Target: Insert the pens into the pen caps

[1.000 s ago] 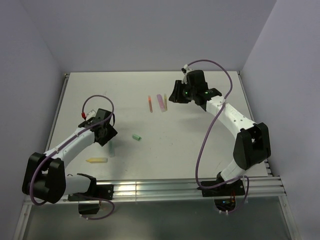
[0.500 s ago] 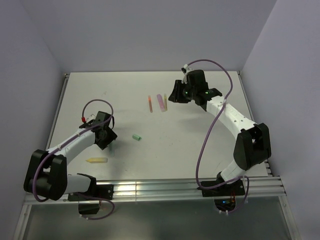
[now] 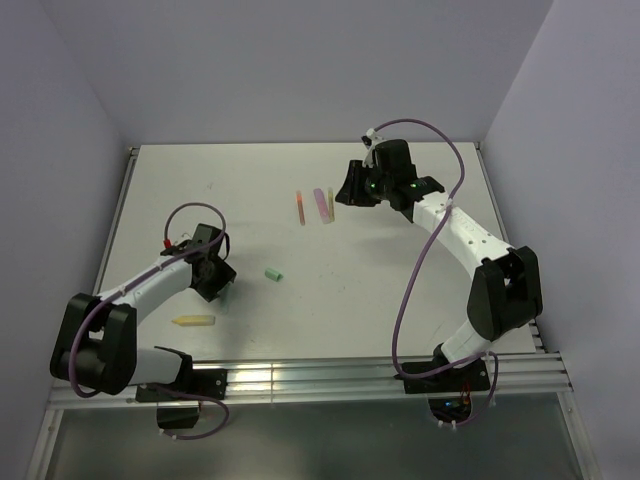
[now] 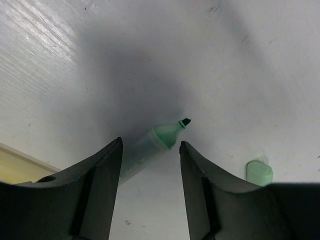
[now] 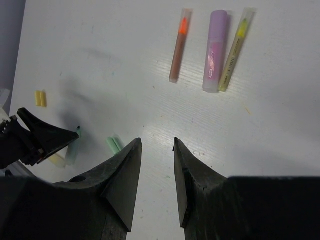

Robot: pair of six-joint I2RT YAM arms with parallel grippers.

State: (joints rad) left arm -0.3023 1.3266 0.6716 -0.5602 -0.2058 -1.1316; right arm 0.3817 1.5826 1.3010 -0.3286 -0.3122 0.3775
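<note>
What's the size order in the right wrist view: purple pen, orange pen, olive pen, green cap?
1. purple pen, clearly the thickest
2. orange pen and olive pen: both slim, too alike to rank
3. green cap, smallest, and farther from the camera

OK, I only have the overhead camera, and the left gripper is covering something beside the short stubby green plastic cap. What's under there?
Observer: A slim mint green plastic pen, lying flat between the left gripper's open fingers.
Operator: Capped?
Observer: No, its dark tip is bare, pointing in under the gripper.
Operator: And is the right gripper holding anything?
Observer: Nothing; the right gripper's fingers stand slightly apart, with only white table showing between them.
</note>
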